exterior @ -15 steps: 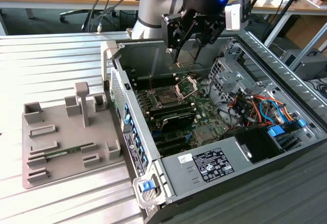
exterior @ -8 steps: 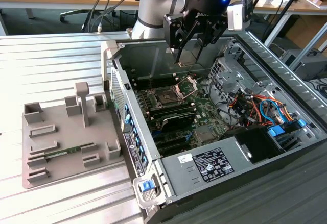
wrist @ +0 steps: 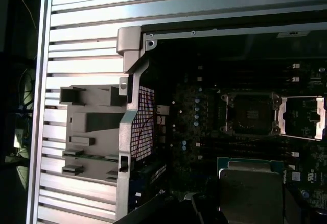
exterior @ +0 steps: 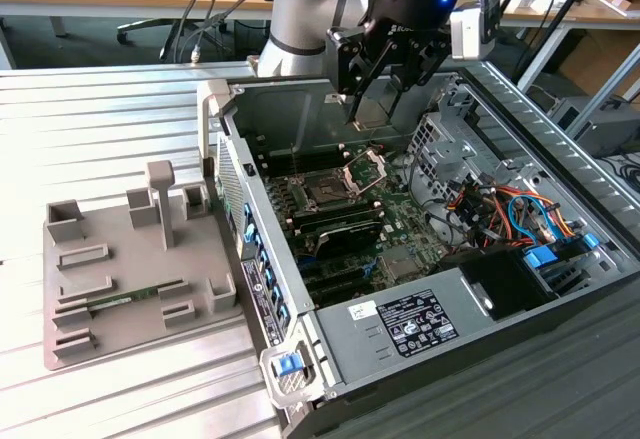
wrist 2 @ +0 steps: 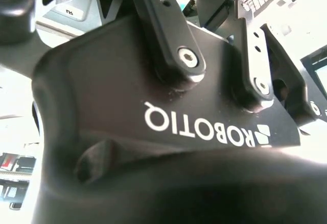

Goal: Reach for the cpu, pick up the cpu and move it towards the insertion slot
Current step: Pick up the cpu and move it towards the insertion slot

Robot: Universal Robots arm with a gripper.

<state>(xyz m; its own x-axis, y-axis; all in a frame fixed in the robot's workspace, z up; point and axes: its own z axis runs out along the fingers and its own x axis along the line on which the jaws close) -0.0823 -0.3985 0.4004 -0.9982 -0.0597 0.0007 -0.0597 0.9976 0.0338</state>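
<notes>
The cpu (wrist: 251, 191), a thin square chip with a pale silvery metal top and a green edge, sits in the first wrist view right at the end effector's dark fingertips (wrist: 196, 208), raised above the motherboard. In the exterior view the black end effector (exterior: 385, 94) hangs over the open computer case with a pale flat piece (exterior: 372, 109) pinched between its fingers, which are pressed in on it from both sides; that piece appears to be the chip.

The insertion slot (exterior: 326, 192), a dark square socket ringed by a shiny silver metal frame, lies on the green motherboard (exterior: 385, 259) below the end effector and towards the exterior view's left of it, well apart from the chip. Its hinged silver lid (exterior: 365, 169) stands tilted open just beside the socket. In the first wrist view the socket (wrist: 250, 114) shows as a dark square with the opened frame (wrist: 304, 118) next to it.

The grey metal computer case (exterior: 440, 309) lies on its side with its cover off, on a ribbed metal desk (exterior: 110, 109). Inside, towards the exterior view's right, are bundles of red, orange and blue cables (exterior: 500, 209). On the desk at the exterior view's left rests a grey plastic fixture tray (exterior: 120, 259) with upright blocks, and a long thin green memory stick (exterior: 135, 299) lies in it. The second wrist view looks closely at the end effector's black body (wrist 2: 153, 91) and its linkage bars.
</notes>
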